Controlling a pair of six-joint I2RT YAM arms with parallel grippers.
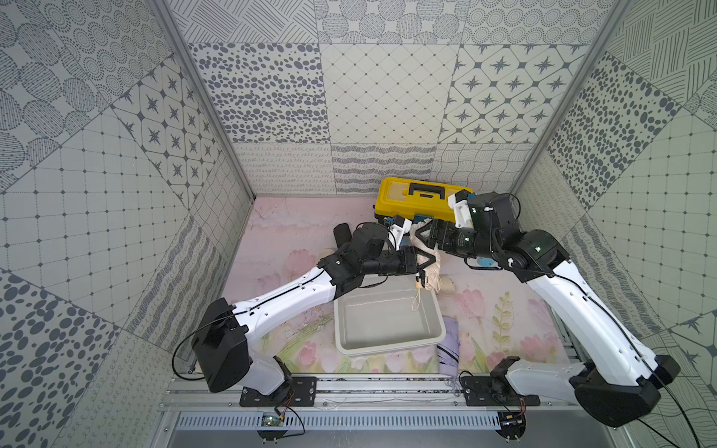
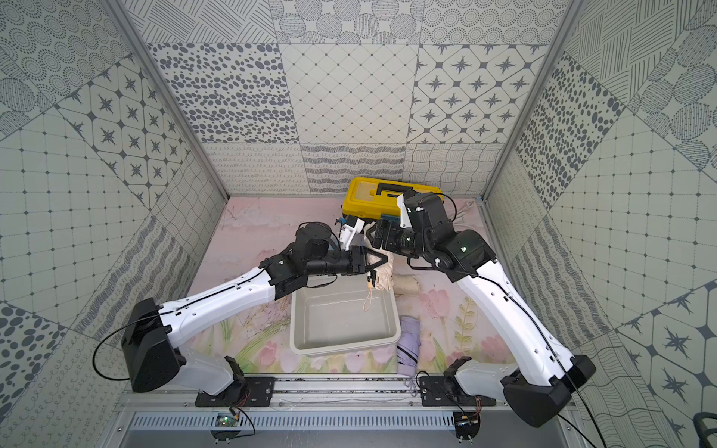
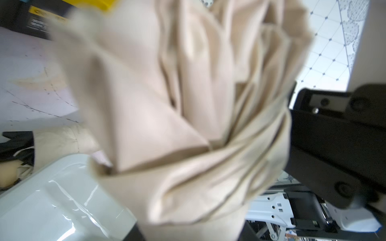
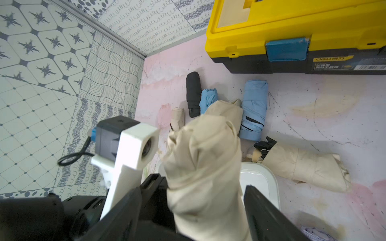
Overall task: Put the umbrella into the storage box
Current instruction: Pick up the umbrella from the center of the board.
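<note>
A folded beige umbrella [image 1: 431, 267] hangs over the far rim of the white storage box [image 1: 388, 351], with its wrist cord dangling into the box. My left gripper [image 1: 424, 267] is shut on it, and the fabric [image 3: 188, 104] fills the left wrist view right up to the fingers, with the box [image 3: 52, 198] below. Coming from the right, my right gripper [image 1: 428, 234] stands open. In the right wrist view its fingers [image 4: 263, 208] flank the umbrella [image 4: 204, 167] with a gap showing. Both top views show the umbrella [image 2: 385, 277] and the box [image 2: 345, 351].
A yellow-lidded toolbox [image 1: 411, 198] stands against the back wall. On the mat beyond the box lie another beige umbrella [image 4: 309, 169], two blue ones [image 4: 253, 108] and a black one [image 4: 193, 91]. A lilac umbrella [image 1: 450, 345] lies right of the box.
</note>
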